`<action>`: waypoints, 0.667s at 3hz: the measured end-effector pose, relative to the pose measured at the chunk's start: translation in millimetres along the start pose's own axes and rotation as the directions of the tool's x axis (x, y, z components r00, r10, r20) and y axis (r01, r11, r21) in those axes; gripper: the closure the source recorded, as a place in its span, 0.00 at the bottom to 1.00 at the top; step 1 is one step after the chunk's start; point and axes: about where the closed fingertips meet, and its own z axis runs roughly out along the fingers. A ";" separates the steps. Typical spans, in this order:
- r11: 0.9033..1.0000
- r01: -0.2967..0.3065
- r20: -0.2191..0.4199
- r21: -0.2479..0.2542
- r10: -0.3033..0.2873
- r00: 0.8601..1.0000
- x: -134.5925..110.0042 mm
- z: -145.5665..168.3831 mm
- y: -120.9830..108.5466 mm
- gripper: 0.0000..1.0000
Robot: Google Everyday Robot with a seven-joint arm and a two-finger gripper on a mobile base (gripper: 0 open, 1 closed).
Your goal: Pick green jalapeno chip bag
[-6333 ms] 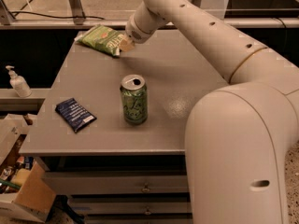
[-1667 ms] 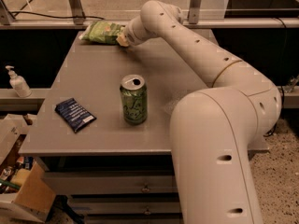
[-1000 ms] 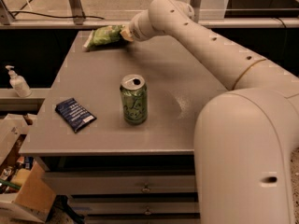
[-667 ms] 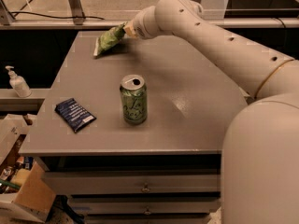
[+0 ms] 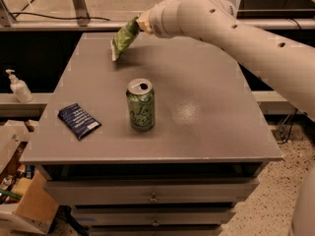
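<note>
The grey rectangular worktop [image 5: 206, 82] is lying below my jaws, which are hanging over its far left part at the tip of my thick white arm [image 5: 236, 28]. My jaws are pinching shut on the top edge of the crinkly light-green jalapeno chip bag [image 5: 124, 37], which is dangling tilted just below and left of them; I cannot tell whether its lower corner is touching. The green aluminium soda can [image 5: 141, 105] is standing upright well nearer than my jaws. The small flat dark blue packet [image 5: 78, 121] is lying farther off, nearer and left.
</note>
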 end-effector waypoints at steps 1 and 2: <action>0.999 0.013 0.043 0.036 -0.015 0.999 -13.9 -27.1 -6.2 1.00; 0.998 0.024 0.096 0.061 -0.029 0.995 -28.3 -55.6 -10.5 1.00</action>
